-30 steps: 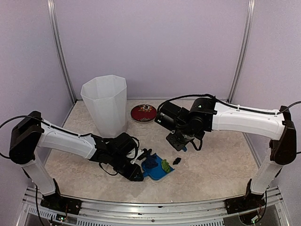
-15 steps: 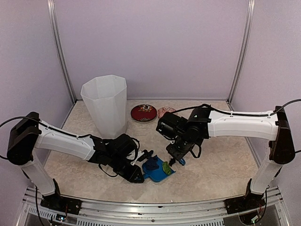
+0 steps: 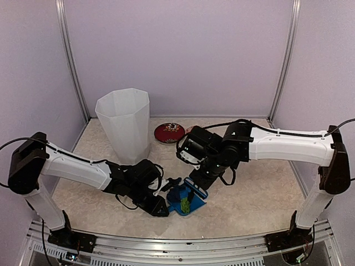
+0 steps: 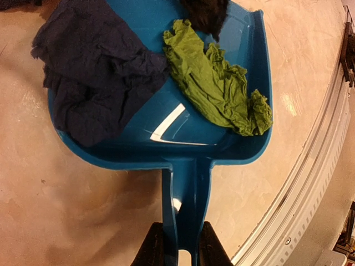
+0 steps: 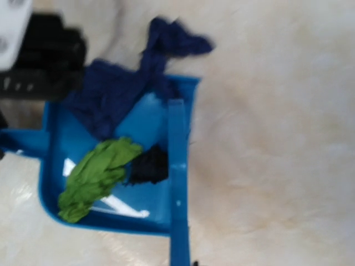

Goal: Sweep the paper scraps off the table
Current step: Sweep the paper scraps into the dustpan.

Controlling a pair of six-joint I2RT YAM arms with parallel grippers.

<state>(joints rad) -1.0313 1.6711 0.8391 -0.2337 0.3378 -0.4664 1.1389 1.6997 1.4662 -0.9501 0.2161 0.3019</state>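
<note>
Blue dustpan, handle clamped in the left gripper, holds the paper scraps; we judge sweeping nearly done, and the closed right gripper, seemingly on the brush, must next push the overhanging navy scrap inside.

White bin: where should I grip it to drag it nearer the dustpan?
Probably take the white bin by its top rim, from above, one finger inside the wall and one outside. It stands upright and open, and its faceted body looks too wide for the jaws.
</note>
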